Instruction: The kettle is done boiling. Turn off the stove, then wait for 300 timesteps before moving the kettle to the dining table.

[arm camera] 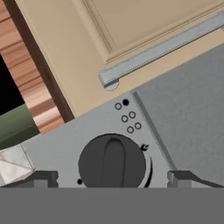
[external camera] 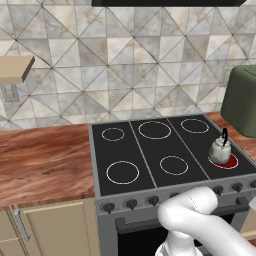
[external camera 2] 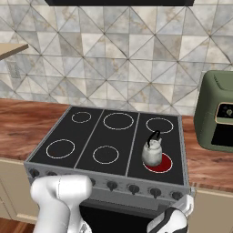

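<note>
The small silvery kettle (external camera: 220, 148) (external camera 2: 153, 152) with its black arched handle stands on the front right burner (external camera 2: 165, 165) of the stove (external camera: 150, 156) (external camera 2: 113, 142), and that burner glows red. In the hand view my gripper (arm camera: 112, 178) is open in front of the stove's grey panel. A dark round knob (arm camera: 112, 162) sits between the two fingertips (arm camera: 41, 178), which stand clear of it on either side. The white arm (external camera: 195, 215) bends low across the stove front, with the hand (external camera 2: 173, 220) below the right end of the knob row. The dining table is out of view.
A dark green appliance (external camera: 242, 100) (external camera 2: 218, 118) stands on the wood counter right of the stove. More wood counter (external camera: 45, 160) lies to the left, over beige cabinets. A beige cabinet door with a steel handle (arm camera: 166, 47) adjoins the knob panel. A small shelf (external camera: 15, 69) hangs on the tiled wall.
</note>
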You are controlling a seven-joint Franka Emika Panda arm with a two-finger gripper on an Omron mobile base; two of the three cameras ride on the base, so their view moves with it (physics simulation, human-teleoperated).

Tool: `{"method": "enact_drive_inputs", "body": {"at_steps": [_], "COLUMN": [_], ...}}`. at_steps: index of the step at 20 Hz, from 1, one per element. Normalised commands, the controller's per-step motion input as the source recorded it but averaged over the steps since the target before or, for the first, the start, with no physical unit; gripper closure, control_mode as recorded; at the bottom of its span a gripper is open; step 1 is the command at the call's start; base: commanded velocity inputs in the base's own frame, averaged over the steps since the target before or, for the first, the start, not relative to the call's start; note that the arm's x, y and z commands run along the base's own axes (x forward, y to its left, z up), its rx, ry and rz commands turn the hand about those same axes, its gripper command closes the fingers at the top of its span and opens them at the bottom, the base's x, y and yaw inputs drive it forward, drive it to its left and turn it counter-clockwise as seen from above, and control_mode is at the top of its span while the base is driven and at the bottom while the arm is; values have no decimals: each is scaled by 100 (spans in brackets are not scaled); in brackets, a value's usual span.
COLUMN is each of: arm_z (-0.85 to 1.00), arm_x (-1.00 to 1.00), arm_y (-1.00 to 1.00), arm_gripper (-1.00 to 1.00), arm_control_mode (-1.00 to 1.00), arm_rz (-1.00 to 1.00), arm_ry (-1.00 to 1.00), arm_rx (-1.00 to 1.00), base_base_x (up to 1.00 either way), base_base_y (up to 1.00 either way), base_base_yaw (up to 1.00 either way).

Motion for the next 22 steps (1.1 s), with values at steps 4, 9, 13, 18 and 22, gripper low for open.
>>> {"method": "enact_drive_inputs", "body": {"at_steps": [4, 9, 13, 18, 22], "arm_z": [0, 0, -3, -11, -5], "arm_x": [21, 21, 17, 16, 5], "arm_y": [0, 0, 0, 0, 0], "arm_gripper": [-100, -100, -100, 100, 100], "arm_control_mode": [-100, -100, -100, -100, -100], "arm_rz": [0, 0, 0, 0, 0], "arm_ry": [0, 0, 0, 0, 0], "arm_rx": [0, 0, 0, 0, 0], "base_base_x": [0, 0, 0, 0, 0], "base_base_y": [0, 0, 0, 0, 0], "base_base_yaw": [0, 0, 0, 0, 0]}}
